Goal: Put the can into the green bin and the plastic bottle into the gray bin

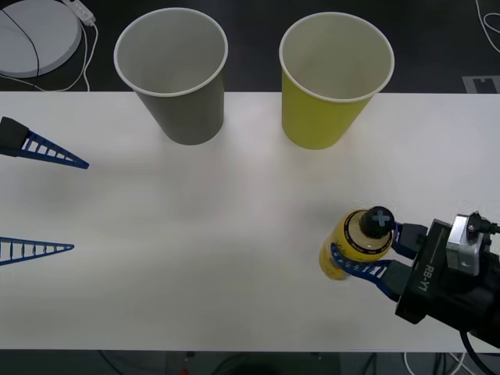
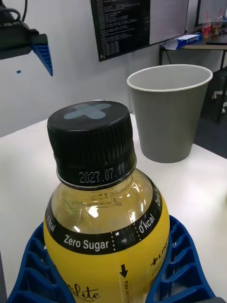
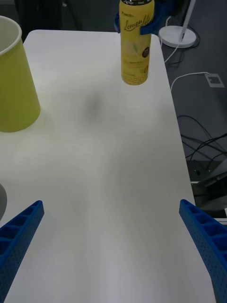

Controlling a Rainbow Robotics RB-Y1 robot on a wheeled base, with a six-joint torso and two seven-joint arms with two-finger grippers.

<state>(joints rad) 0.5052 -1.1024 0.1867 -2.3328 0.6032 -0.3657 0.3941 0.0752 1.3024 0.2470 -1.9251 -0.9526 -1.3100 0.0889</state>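
We hold plastic bottle in right gripper, fingers clamped round label, upright above table near right edge. Gray bin waits far-left, so long carry. Left gripper spread wide, empty, parked left.

Wide bare table between the plastic bottle and the cups; the green bin stands just beside the gray bin, blocking the far edge.

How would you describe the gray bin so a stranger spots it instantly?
Look along the white table's far edge, where two big paper cups stand. The gray bin is the one on the robot's left; its neighbour, the green bin, is yellow-green.
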